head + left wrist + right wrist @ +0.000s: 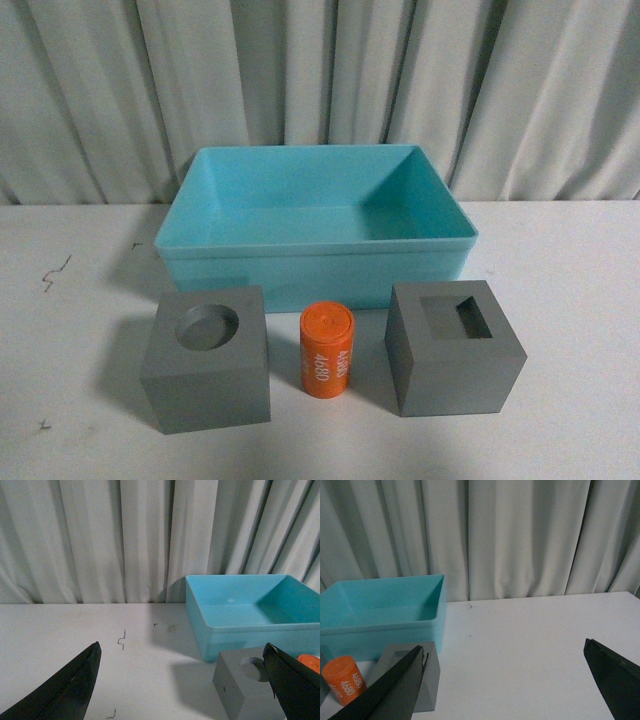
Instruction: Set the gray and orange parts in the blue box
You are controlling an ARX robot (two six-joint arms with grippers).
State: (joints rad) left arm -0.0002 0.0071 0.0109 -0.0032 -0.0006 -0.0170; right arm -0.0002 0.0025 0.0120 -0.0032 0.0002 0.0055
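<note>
The empty blue box (316, 262) stands in the middle of the white table. In front of it sit three parts in a row: a gray cube with a round recess (207, 360) on the left, an orange cylinder with white digits (327, 353) in the middle, a gray cube with a rectangular recess (456, 348) on the right. Neither arm shows in the front view. My left gripper (182, 677) is open over bare table, left of the round-recess cube (245, 690) and the box (252, 615). My right gripper (505, 675) is open, right of the rectangular-recess cube (431, 680), the cylinder (342, 680) and the box (380, 611).
A pleated pale curtain (320, 90) hangs close behind the table. Small dark pen marks (52, 272) dot the table top left of the box. Bare table lies on both sides of the box and the parts.
</note>
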